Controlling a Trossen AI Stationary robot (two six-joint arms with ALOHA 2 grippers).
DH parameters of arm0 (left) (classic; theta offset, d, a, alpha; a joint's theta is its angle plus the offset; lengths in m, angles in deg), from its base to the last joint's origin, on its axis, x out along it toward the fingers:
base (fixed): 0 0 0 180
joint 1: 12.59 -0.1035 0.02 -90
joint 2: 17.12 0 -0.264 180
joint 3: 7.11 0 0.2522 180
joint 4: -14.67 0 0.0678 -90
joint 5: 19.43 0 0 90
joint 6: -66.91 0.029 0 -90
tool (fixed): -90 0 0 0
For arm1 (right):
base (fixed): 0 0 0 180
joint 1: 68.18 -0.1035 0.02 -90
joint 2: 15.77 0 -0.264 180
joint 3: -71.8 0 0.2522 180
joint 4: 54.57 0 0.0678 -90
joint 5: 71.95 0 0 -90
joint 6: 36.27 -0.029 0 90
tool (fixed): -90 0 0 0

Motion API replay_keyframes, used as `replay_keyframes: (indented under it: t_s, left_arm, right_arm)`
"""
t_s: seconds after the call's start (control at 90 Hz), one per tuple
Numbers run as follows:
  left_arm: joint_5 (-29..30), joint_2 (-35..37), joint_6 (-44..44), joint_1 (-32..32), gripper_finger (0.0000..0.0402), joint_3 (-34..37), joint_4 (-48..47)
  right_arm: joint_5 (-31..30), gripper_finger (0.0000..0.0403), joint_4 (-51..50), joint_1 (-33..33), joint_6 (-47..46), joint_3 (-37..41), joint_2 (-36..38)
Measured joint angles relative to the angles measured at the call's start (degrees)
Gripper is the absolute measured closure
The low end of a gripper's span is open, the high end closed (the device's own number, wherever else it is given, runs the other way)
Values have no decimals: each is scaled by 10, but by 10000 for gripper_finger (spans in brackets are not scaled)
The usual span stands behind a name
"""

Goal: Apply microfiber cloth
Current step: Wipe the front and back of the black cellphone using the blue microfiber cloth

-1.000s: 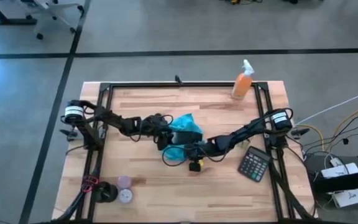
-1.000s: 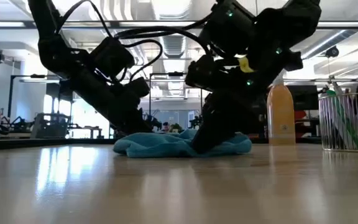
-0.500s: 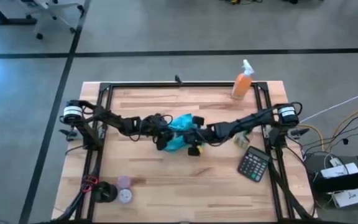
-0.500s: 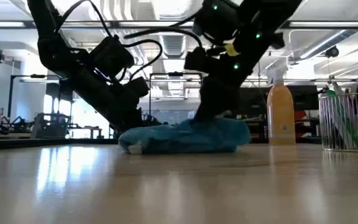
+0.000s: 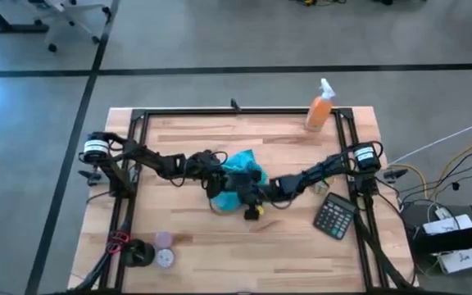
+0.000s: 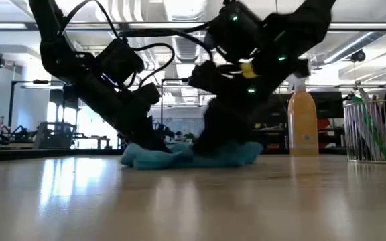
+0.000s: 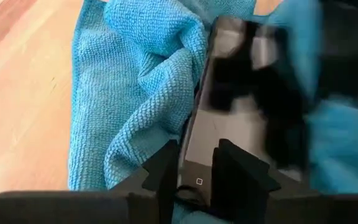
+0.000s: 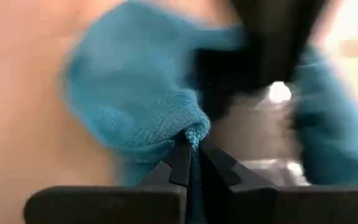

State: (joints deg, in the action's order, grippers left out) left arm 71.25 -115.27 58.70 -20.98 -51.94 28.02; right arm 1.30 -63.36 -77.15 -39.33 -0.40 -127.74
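Observation:
The turquoise microfiber cloth (image 5: 238,174) lies bunched mid-table over a black phone (image 7: 207,155), whose glossy screen shows in the left wrist view. My left gripper (image 5: 217,182) reaches in from the table's left and is shut on the phone's end (image 7: 194,177). From the right, my right gripper (image 5: 248,199) is shut on a bunch of the cloth (image 8: 194,162). In the low view the cloth (image 6: 193,154) rests on the tabletop under both arms. My left gripper pinches the phone's end nearest it (image 7: 199,182) between its two fingers, coming in low from the table's left. The phone stays down among the cloth folds. My right gripper pinches a gathered fold of the cloth (image 8: 194,134) between its fingertips, slanting down from the right. The rest of the cloth (image 8: 129,106) trails slack over the phone and table.
An orange spray bottle (image 5: 319,106) stands at the far right, and a calculator (image 5: 334,215) lies at the near right. Small round objects (image 5: 164,247) sit at the near left. A wire holder (image 6: 370,130) shows at the right in the low view.
My right gripper has swept with the cloth toward the table's far edge and then back toward the near edge, dragging the cloth across the phone. The cloth has bunched and shifted with it.

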Motion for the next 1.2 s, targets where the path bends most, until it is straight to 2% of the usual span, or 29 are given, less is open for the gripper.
replay_keyframes:
  t_s: [0.122,0.3,0.422,0.522,0.667,0.933,1.089,1.2]
  left_arm:
    - [-1,0,0,0,295,0,-1]
    - [-1,0,1,0,293,0,-2]
    - [-1,0,1,1,299,0,-2]
    - [-1,0,1,3,302,0,-1]
    - [-10,0,0,10,297,1,3]
    - [-15,1,-15,12,300,1,8]
    - [-16,1,-23,13,302,1,12]
    - [-16,1,-20,13,297,1,17]
  right_arm:
    - [-73,403,-58,-18,-36,1,13]
    - [-120,403,-81,-37,-64,5,43]
    - [-206,403,-118,-43,-82,5,64]
    - [-251,403,-146,-35,-101,17,70]
    - [-290,403,-76,-22,-104,39,46]
    - [-302,403,77,3,-38,35,-38]
    - [-298,403,172,5,3,14,-75]
    - [-253,403,241,6,27,6,-93]
